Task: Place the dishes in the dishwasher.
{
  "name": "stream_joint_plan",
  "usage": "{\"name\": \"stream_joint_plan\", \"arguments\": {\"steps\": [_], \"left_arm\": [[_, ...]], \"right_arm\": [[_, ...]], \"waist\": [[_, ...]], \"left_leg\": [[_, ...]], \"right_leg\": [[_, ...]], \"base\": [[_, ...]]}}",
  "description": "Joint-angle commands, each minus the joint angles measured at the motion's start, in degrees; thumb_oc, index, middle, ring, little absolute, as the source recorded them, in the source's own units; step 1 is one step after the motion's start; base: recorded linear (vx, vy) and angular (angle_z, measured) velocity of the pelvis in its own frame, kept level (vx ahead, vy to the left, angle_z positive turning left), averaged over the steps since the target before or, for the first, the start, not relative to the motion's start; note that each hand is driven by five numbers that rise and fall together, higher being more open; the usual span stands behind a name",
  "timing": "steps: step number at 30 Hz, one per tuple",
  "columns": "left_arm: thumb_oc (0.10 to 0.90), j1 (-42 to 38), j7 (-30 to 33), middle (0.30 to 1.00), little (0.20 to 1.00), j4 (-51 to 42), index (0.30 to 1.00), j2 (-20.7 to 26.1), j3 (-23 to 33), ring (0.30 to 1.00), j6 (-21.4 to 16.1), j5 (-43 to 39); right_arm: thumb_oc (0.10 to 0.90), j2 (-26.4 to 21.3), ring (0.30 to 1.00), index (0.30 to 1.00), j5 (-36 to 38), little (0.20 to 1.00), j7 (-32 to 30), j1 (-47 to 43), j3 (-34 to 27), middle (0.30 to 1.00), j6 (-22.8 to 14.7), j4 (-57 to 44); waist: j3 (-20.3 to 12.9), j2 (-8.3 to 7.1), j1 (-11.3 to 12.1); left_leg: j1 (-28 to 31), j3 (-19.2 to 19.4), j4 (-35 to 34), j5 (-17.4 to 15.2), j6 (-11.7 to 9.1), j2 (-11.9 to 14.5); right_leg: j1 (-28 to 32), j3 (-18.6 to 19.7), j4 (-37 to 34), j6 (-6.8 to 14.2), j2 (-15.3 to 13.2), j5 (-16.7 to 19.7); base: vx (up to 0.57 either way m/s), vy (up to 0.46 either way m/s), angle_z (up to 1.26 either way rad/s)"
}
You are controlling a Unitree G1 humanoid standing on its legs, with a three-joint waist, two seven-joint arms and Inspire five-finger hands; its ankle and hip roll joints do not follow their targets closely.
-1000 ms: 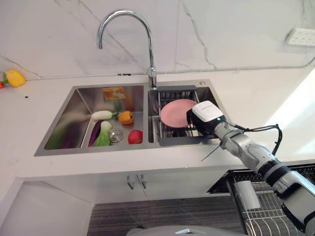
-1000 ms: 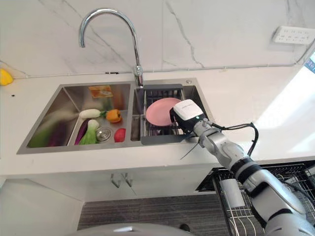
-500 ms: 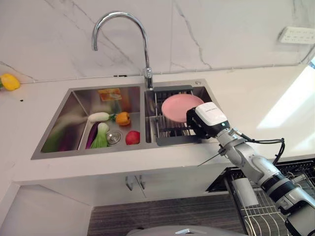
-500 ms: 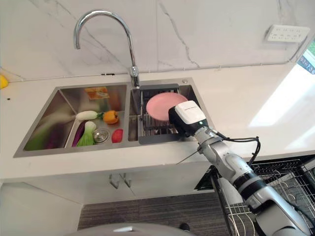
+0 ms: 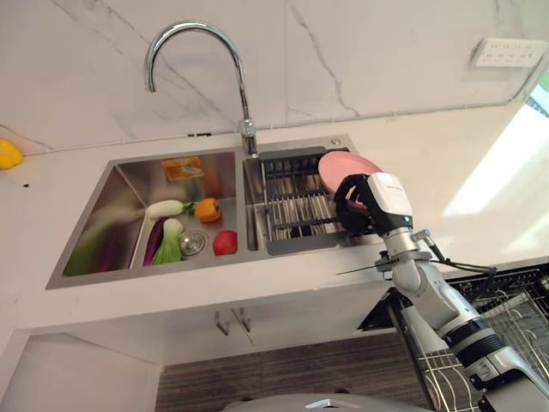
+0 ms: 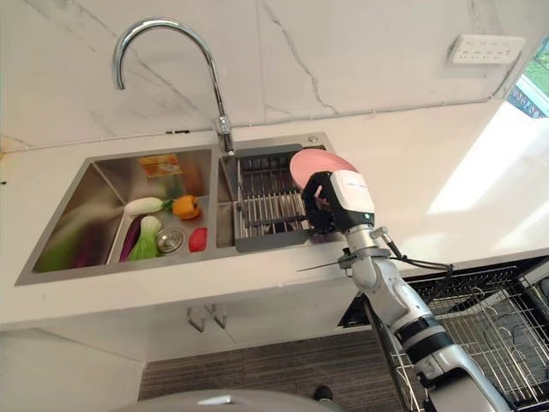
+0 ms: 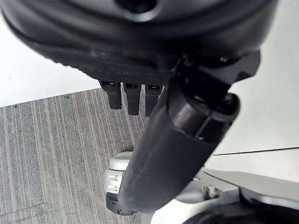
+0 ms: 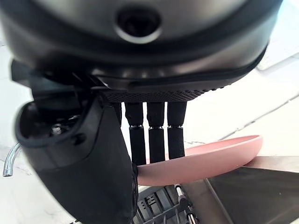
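Observation:
A pink plate (image 5: 337, 164) is held tilted above the right rim of the sink, pinched between the thumb and fingers of my right hand (image 5: 357, 206). In the right wrist view the plate (image 8: 205, 160) sticks out past the fingers (image 8: 157, 135), with the thumb (image 8: 96, 163) pressed on its edge. Below and to the left of it lies the dark wire rack (image 5: 292, 203) in the sink's right basin. The open dishwasher's wire basket (image 6: 480, 319) shows at the lower right, under the counter. My left hand (image 7: 182, 140) hangs over the grey floor with relaxed fingers, holding nothing.
The left basin (image 5: 129, 184) holds vegetables: a white radish (image 5: 165, 208), an orange pepper (image 5: 208, 209), a red tomato (image 5: 225, 243) and greens (image 5: 170, 242). A tall curved faucet (image 5: 243, 129) stands behind the basins. A yellow pepper (image 5: 7, 153) lies on the counter's far left.
My right hand has lifted the pink plate off the wire rack and tilted it up. The camera has shifted too.

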Motion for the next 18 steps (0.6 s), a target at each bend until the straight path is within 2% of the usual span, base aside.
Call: {"name": "stream_joint_plan", "arguments": {"steps": [1, 11, 18], "left_arm": [[0.8, -2.9, 1.2, 0.9, 0.9, 3.1, 0.9, 2.0, -3.2, 0.9, 0.2, 2.2], [0.8, -3.7, 1.2, 0.9, 0.9, 3.7, 0.9, 2.2, -3.1, 0.9, 0.4, 2.6], [0.8, -3.8, 1.0, 0.9, 0.9, 4.1, 0.9, 2.7, -2.5, 0.9, 0.3, 2.8]], "right_arm": [[0.4, -0.4, 0.3, 0.3, 2.6, 0.3, -2.4, -3.8, -4.3, 0.3, -1.8, -3.9], [0.4, -2.3, 0.3, 0.3, 2.1, 0.3, -1.7, -5.1, -4.0, 0.3, -2.2, -6.9], [0.4, -7.9, 0.3, 0.3, -1.4, 0.3, 0.3, -8.2, -2.3, 0.3, -2.0, -10.0]], "waist": [[-0.6, -1.87, 0.9], [-0.6, -2.21, 0.9], [-0.7, -2.96, 1.3]], "left_leg": [[0.3, 2.6, 0.5, -1.9, 1.0, -0.2], [0.4, 2.7, 0.5, -2.0, 1.0, -0.1], [0.4, 2.7, 0.5, -2.0, 0.9, 0.0]], "right_leg": [[3.0, 2.9, 0.9, 4.7, -5.4, -6.8], [3.2, 2.8, 0.9, 4.6, -5.4, -6.8], [3.3, 2.6, 0.9, 4.6, -5.3, -6.8]], "base": [[0.0, 0.0, 0.0], [0.0, 0.0, 0.0], [0.0, 0.0, 0.0]]}}
